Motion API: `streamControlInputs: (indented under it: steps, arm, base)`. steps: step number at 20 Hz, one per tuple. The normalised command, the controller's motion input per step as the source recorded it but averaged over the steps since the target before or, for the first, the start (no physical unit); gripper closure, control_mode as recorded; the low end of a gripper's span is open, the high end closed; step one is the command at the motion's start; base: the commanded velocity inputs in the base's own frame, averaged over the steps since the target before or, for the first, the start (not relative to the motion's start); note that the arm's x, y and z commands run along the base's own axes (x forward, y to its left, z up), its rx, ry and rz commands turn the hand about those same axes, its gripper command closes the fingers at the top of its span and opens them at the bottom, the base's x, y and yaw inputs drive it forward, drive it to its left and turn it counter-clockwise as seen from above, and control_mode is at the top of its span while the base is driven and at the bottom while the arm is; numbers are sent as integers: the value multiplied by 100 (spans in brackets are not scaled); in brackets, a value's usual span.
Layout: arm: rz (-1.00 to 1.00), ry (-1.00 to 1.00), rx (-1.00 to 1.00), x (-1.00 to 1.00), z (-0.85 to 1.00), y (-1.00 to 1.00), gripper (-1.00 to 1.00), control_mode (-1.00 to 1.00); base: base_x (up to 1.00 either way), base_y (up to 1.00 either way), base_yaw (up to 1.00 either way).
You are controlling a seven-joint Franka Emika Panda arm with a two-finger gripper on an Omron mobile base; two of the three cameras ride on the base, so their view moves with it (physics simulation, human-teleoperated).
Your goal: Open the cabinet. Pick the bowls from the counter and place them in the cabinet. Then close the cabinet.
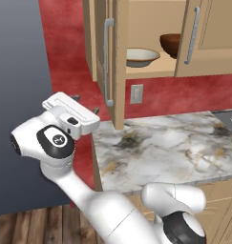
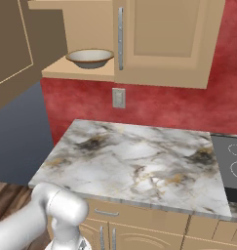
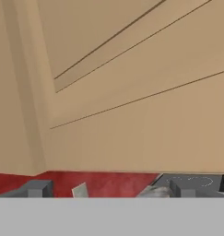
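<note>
Left base view, bowls shelved, gripper seemingly open

Three cams: two on the base behind the arm, one on the hand.

Left base view looks fwd and down from behind-left, past the arm, at the counter and up into the cabinet, door swung toward the lens. Right base view covers the same spot from behind-right, about equally far back. Both share the marble top, the wall outlet and the cream bowl on the shelf. Hand view sits very close to a tan panelled face — probably a cabinet door, too near to be sure — w/ a red wall strip low in frame.
</note>
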Motion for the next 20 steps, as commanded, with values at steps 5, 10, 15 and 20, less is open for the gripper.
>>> streamControlInputs:
  steps: [5,10,15,20]
  arm:
    - [0,0,0,18,0,-15,-100,-100]
    - [0,0,0,14,0,-26,-100,-100]
    - [0,0,0,8,0,-35,-100,-100]
    - [0,0,0,6,0,-38,-100,-100]
  base:
    - [0,0,0]
    - [0,0,0]
    - [0,0,0]
    - [0,0,0]
